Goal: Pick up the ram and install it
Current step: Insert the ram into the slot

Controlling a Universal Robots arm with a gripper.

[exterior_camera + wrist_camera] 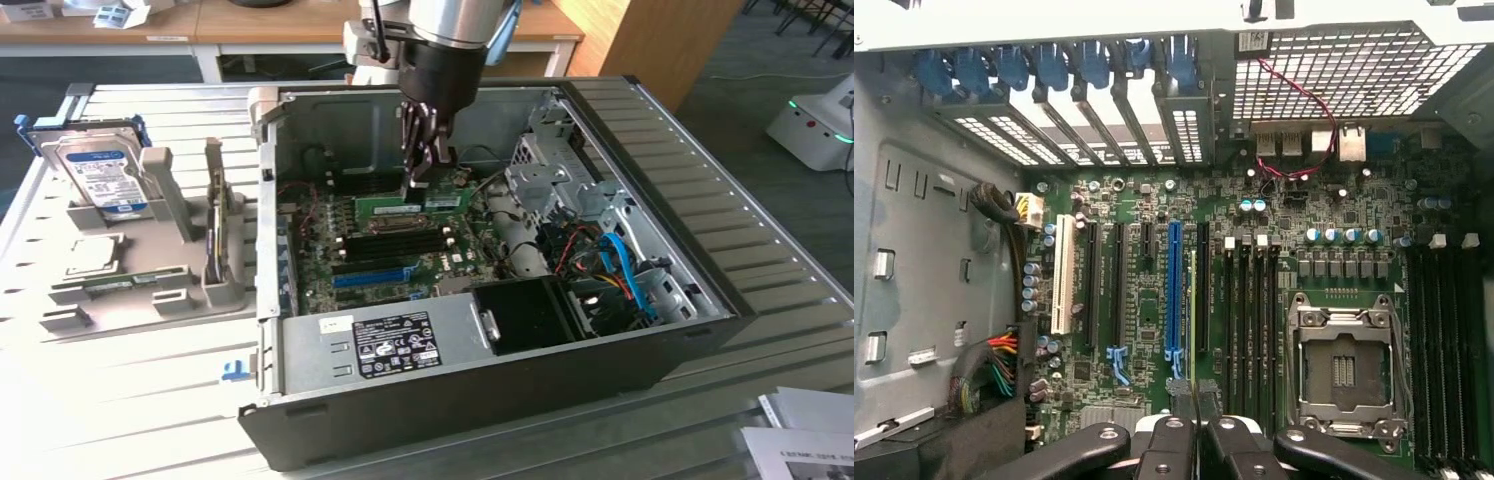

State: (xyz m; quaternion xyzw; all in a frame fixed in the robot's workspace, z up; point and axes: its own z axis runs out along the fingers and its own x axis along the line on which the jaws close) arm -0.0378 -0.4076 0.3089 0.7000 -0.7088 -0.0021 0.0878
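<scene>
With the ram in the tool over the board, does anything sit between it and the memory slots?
Nothing visible does. The tool holds the ram edge-on above the motherboard, and the black memory slots next to it lie open, with no cable or part across them. The red cable hangs by the rear ports.

The ram point(387, 205) is bright green; the gripper point(424, 180) is black; the motherboard point(1144, 330) is dark green with a long blue slot point(1174, 290). The case point(314, 350) is grey; the ribbed surface point(134, 400) is pale grey.
</scene>
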